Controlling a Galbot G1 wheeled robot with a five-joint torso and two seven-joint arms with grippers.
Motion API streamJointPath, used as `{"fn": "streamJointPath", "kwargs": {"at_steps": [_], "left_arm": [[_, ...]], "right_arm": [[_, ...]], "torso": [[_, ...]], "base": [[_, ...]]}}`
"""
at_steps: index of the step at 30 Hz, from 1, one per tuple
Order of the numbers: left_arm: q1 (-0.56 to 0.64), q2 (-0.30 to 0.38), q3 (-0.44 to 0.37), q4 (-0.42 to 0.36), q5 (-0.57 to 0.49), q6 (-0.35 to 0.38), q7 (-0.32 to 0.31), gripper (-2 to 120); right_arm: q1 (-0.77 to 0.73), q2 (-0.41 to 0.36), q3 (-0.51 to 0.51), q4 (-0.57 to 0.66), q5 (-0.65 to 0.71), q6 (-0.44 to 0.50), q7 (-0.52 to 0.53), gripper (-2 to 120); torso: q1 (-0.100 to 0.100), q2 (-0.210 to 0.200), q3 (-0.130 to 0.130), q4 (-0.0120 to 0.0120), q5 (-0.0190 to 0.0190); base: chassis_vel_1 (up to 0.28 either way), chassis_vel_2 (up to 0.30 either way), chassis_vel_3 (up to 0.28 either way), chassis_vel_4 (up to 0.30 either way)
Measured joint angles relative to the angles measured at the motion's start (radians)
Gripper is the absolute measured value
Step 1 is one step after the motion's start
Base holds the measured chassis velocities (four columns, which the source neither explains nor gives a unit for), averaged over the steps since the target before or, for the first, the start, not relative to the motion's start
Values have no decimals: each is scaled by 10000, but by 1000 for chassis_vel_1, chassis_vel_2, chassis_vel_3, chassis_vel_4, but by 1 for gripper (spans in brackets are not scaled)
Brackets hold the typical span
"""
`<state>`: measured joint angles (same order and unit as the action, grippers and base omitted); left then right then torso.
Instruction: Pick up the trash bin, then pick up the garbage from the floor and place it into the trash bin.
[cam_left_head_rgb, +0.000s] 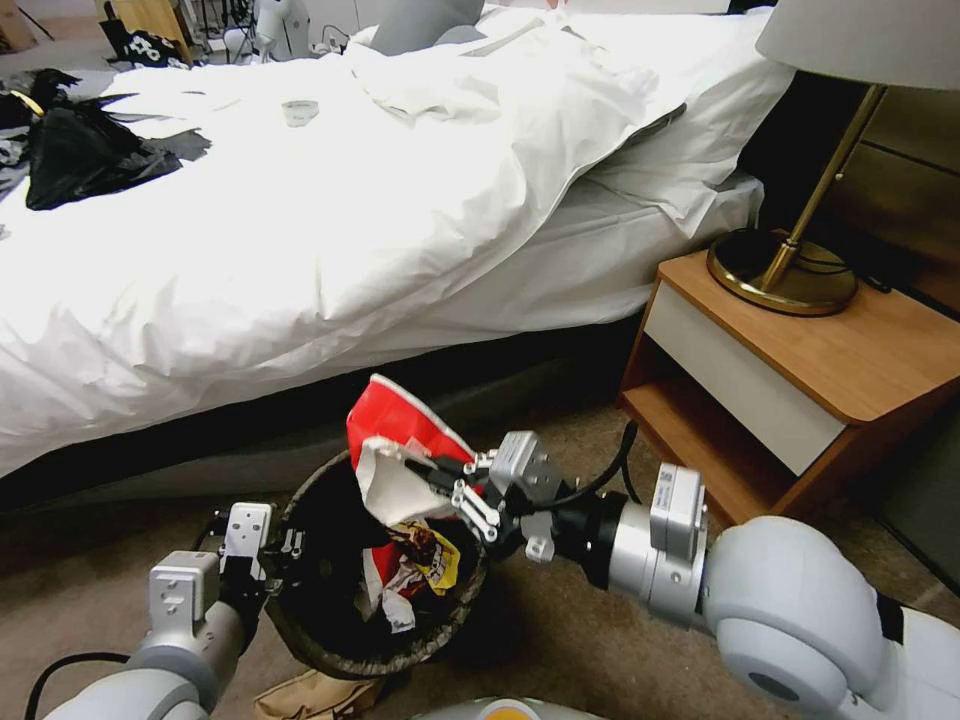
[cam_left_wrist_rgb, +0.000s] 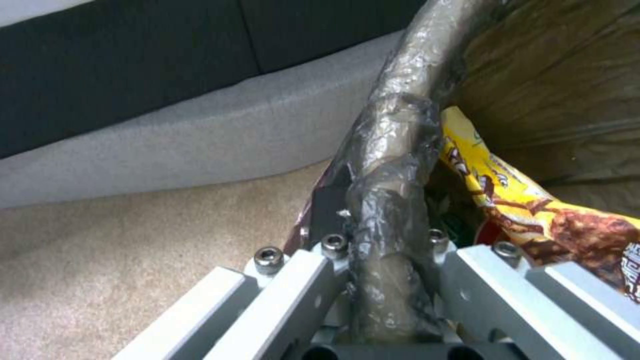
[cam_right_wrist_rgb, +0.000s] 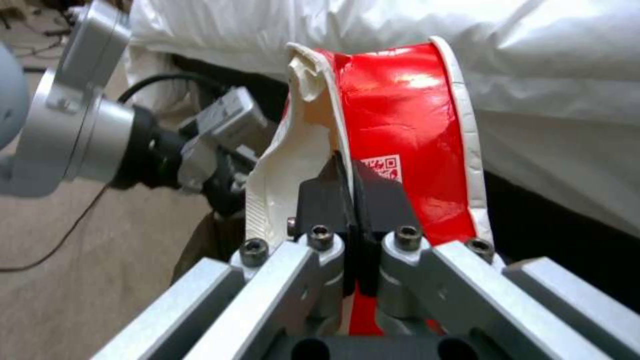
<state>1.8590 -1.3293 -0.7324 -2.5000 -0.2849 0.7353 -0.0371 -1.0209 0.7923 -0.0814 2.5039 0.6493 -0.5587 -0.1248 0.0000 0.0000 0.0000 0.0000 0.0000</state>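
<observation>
The trash bin, lined with a dark bag, hangs above the carpet at the lower left, and my left gripper is shut on its rim. Inside it lies a yellow snack wrapper. My right gripper is shut on a red-white wrapper, holding it upright over the bin's mouth. In the right wrist view the black pads pinch the wrapper's edge.
A bed with white sheets runs close behind the bin. A wooden nightstand with a brass lamp stands to the right. A brown paper scrap lies on the carpet under the bin. Dark clothing lies on the bed.
</observation>
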Motion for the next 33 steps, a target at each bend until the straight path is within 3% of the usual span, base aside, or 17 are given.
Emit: {"fn": "streamJointPath", "kwargs": {"at_steps": [14,17,20,21,23,32,33], "left_arm": [[-4,-7,33,0,30,0,31,1],[-15,-10,42,0,41,0,35,1],[-21,-23,59,0,47,0,40,1],[-30,-34,77,0,62,0,46,1],[-33,-39,83,0,67,0,46,1],[-69,-105,106,0,98,0,54,1],[-69,-105,106,0,98,0,54,1]], "right_arm": [[-128,-113,-608,-121,-782,60,-398,1],[-16,-107,-623,-120,-789,-46,-480,15],[50,-102,-678,-125,-790,-74,-487,22],[118,-95,-729,-151,-783,-89,-496,30],[141,-93,-744,-159,-779,-95,-503,32],[309,-18,-907,-296,-730,-144,-557,70],[309,-18,-907,-296,-730,-144,-557,70]], "torso": [[0,0,0,0,0],[-1,0,0,0,0],[0,0,0,0,0],[0,0,0,0,0],[0,0,0,0,0],[0,0,0,0,-1],[0,0,0,0,-1]], "base": [[0,0,0,0],[0,0,0,0],[0,0,0,0],[0,0,0,0],[0,0,0,0],[0,0,0,0],[0,0,0,0]]}}
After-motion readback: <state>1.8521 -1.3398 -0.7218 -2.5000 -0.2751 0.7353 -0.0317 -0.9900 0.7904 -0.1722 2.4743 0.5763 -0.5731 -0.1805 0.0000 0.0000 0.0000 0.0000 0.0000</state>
